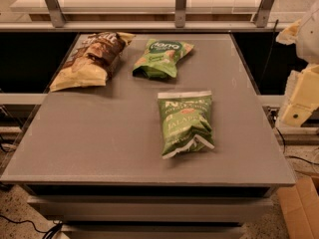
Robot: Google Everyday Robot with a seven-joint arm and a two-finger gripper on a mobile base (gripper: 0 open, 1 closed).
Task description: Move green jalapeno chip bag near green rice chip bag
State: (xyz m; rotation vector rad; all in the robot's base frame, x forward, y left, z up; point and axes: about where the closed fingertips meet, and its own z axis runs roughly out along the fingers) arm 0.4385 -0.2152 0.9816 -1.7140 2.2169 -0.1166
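Three snack bags on a grey table [99, 143], all lying flat.

Green jalapeno chip bag [185, 124]: right of table centre, towards the near edge. Mid-green and crinkly, white seam at top and bottom, white lettering reading "JALAP" partway down. Long axis runs roughly away from the camera, and the bottom seam is skewed towards the near left. Nothing touches it.

Green rice chip bag [160, 58]: far part of the table, about mid-width. Lighter green, pale oval logo with dark green letters, pale snack picture below. It lies at an angle, top pointing to the far right. Apart from the jalapeno bag, with bare table surface between them.

Brown-and-cream chip bag [90, 59]: far left corner, beside the rice bag with a narrow gap between the two.

Gripper [299, 101]: pale cream parts at the right edge of view, off the table's right side and above floor level, well clear of every bag. Holding nothing that can be seen; it is fully open.

Surroundings: metal struts [180, 4] and a rail behind the table, cardboard box [301, 210] on the floor at the near right, dark cables [30, 225] at the near left.
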